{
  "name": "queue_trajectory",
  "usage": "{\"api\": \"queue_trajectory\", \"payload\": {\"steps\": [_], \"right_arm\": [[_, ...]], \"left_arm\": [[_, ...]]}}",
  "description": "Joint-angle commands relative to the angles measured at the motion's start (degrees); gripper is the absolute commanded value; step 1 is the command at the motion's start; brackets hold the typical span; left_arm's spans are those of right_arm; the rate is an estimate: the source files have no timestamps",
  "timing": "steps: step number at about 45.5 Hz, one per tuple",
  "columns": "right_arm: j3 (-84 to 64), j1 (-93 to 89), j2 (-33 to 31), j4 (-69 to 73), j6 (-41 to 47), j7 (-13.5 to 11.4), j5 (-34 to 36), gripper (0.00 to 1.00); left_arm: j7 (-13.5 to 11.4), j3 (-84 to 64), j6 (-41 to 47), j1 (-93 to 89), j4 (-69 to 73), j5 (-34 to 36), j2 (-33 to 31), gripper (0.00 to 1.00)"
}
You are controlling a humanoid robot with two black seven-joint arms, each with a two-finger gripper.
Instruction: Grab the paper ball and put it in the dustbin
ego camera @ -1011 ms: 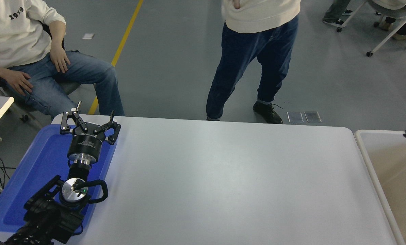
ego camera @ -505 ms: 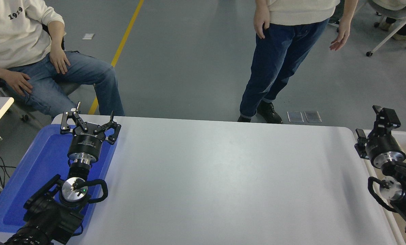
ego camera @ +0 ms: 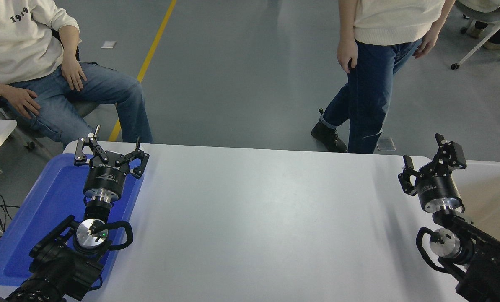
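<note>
showing at the right edge, the dustbin (ego camera: 490, 188) sits beside the white bench (ego camera: 258, 222), only its cream wall and pale rim visible behind the right arm. no paper ball can be made out anywhere in view. right claw (ego camera: 431, 158) hangs over the bench's right end near the bin, fingers spread apart, nothing between them. left claw (ego camera: 109, 147) parked over the blue tray (ego camera: 44, 209) at lower left, fingers apart, empty. one person seated far left, another standing beyond the far edge.
</note>
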Motion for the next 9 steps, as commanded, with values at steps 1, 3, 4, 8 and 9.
{"api": "queue_trajectory", "payload": {"steps": [1, 3, 4, 8, 9], "right_arm": [[-0.4, -0.3, 0.3, -0.4, 0.4, 0.4, 1.4, 1.0], [-1.0, -0.4, 0.3, -0.6, 0.4, 0.4, 0.6, 1.0], [-1.1, -0.5, 0.3, -0.8, 0.5, 0.4, 0.4, 1.0], [-1.3, -0.7, 0.4, -0.8, 0.7, 0.4, 0.4, 1.0], [-1.1, -0.7, 0.3, -0.7, 0.8, 0.4, 0.4, 1.0]], "left_arm": [[-0.1, 0.0, 0.0, 0.0, 0.0, 0.0, 0.0, 1.0], [0.0, 0.0, 0.0, 0.0, 0.0, 0.0, 0.0, 1.0], [0.0, 0.0, 0.0, 0.0, 0.0, 0.0, 0.0, 1.0], [0.0, 0.0, 0.0, 0.0, 0.0, 0.0, 0.0, 1.0], [0.0, 0.0, 0.0, 0.0, 0.0, 0.0, 0.0, 1.0]]}}
